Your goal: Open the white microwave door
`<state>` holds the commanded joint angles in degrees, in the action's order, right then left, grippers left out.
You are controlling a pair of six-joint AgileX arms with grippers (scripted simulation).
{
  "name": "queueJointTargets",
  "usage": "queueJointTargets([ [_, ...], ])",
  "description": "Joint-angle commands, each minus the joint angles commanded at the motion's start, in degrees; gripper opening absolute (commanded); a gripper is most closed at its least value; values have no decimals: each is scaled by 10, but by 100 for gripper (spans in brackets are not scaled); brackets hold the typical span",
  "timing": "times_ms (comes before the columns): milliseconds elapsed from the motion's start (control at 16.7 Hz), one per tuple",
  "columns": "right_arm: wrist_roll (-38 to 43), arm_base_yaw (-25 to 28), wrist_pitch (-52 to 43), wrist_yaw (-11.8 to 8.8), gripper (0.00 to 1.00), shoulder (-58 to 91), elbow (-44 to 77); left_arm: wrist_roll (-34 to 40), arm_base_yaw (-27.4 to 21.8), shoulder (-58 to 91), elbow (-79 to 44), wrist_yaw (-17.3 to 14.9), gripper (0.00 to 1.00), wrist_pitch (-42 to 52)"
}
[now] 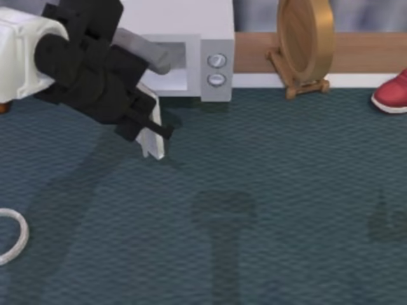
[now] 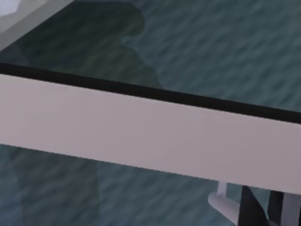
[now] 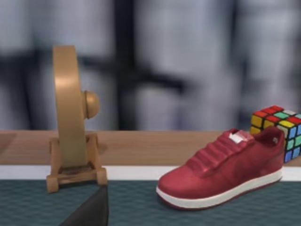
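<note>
My left gripper (image 1: 152,127), upper left of frame, grips the white microwave door (image 1: 154,135) by its handle, already swung well out from the white microwave (image 1: 191,25), little left to go.

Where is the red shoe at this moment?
In the top view the red shoe lies at the far right edge of the table, right of the round wooden stand. The right wrist view shows a colour cube just behind it.
</note>
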<state>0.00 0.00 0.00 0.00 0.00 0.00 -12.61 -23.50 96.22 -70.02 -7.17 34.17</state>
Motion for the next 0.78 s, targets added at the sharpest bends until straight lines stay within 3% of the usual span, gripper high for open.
queueJointTargets([
  [780, 0, 0, 0, 0, 100, 0, 0, -16, 5, -4, 5, -11, 0, 2],
])
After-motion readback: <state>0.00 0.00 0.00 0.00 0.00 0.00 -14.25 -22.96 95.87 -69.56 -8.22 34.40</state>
